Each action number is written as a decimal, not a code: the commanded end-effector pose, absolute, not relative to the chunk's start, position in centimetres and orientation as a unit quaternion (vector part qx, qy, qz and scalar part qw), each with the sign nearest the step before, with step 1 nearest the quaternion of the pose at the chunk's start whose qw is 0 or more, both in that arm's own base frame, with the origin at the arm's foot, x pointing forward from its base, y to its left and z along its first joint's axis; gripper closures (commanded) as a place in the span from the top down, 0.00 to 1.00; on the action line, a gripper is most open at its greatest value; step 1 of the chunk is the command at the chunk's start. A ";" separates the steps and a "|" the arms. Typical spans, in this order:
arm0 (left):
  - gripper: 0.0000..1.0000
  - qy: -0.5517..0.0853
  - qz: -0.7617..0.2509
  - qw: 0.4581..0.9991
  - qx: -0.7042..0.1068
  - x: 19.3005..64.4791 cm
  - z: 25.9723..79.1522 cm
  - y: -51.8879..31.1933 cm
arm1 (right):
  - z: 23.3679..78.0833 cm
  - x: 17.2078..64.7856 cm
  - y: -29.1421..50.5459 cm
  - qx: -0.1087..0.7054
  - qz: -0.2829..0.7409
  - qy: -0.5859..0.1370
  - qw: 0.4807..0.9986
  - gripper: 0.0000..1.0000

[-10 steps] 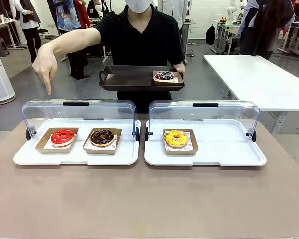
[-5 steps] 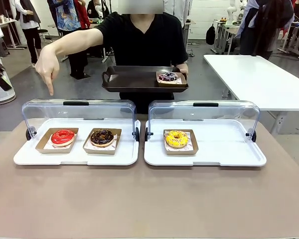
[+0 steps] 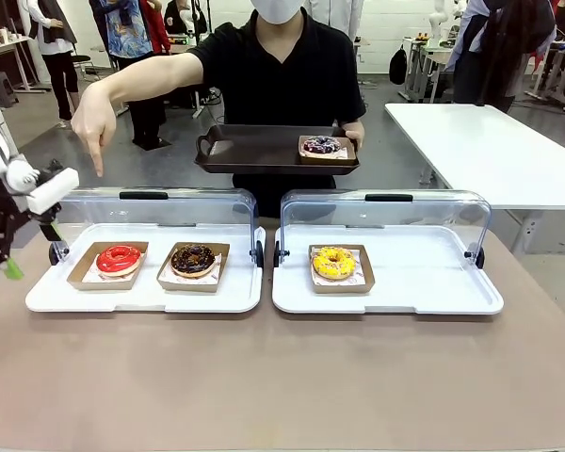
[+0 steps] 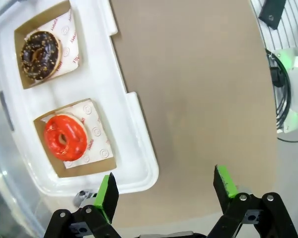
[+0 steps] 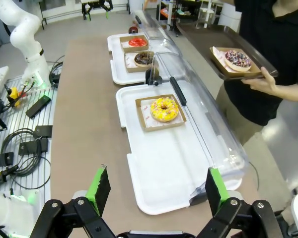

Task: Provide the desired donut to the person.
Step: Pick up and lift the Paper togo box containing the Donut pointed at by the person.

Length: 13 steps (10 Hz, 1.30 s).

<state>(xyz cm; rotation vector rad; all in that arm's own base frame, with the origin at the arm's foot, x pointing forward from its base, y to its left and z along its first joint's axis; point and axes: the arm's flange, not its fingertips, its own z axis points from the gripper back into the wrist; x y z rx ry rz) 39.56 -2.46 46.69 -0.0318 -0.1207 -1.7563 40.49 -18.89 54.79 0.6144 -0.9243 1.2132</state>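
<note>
The person (image 3: 278, 75) in a black shirt stands across the table and points a hand (image 3: 94, 127) down over the red donut (image 3: 119, 259). Their other hand holds a dark tray (image 3: 254, 151) with a sprinkled dark donut (image 3: 321, 145) on it. The red donut (image 4: 65, 137) lies in a cardboard tray beside a chocolate donut (image 3: 193, 259) on the left white tray (image 3: 141, 297). My left arm (image 3: 14, 174) hangs at the table's left edge. Its left gripper (image 4: 166, 186) is open over bare table just beside that tray. My right gripper (image 5: 156, 188) is open, high above the table's right end.
A yellow donut (image 3: 334, 263) sits alone on the right white tray (image 3: 424, 282). Both trays have clear lids (image 3: 151, 212) standing open at the back. Cables and boxes (image 5: 25, 129) lie beside the table. Other people stand far behind.
My left arm has come into the front view from the left edge. The person's dark tray has drifted slightly right; the hand still points down.
</note>
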 end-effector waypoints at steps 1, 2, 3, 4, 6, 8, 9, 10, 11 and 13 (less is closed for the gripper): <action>1.00 -0.057 -0.749 0.660 -0.005 41.0 44.1 -2.8 | 54.7 40.4 -18.9 0.273 0.542 -0.410 0.681 1.00; 1.00 -0.057 -0.748 0.661 0.015 41.1 42.7 -3.1 | 54.7 40.4 -18.9 0.273 0.542 -0.410 0.681 1.00; 1.00 -0.058 -0.751 0.658 0.025 41.2 41.9 -3.3 | 54.7 40.4 -18.9 0.273 0.542 -0.410 0.681 1.00; 1.00 -0.065 -0.750 0.657 0.031 41.4 42.1 -3.0 | 54.7 40.4 -18.9 0.273 0.542 -0.410 0.681 1.00; 1.00 -0.059 -0.752 0.656 0.000 41.3 42.5 -2.7 | 54.7 40.4 -18.9 0.273 0.542 -0.410 0.681 1.00; 1.00 -0.059 -0.752 0.656 0.000 41.3 42.5 -2.7 | 54.7 40.4 -18.9 0.273 0.542 -0.410 0.681 1.00; 1.00 -0.059 -0.752 0.656 0.000 41.3 42.5 -2.7 | 54.7 40.4 -18.9 0.273 0.542 -0.410 0.681 1.00; 1.00 -0.059 -0.752 0.656 0.000 41.3 42.5 -2.7 | 54.7 40.4 -18.9 0.273 0.542 -0.410 0.681 1.00; 1.00 -0.062 -0.751 0.657 0.003 41.4 42.1 -2.7 | 54.7 40.4 -18.9 0.273 0.542 -0.410 0.681 1.00; 1.00 -0.048 -0.734 0.677 0.004 44.1 40.0 -2.0 | 54.7 40.4 -18.9 0.273 0.542 -0.410 0.681 1.00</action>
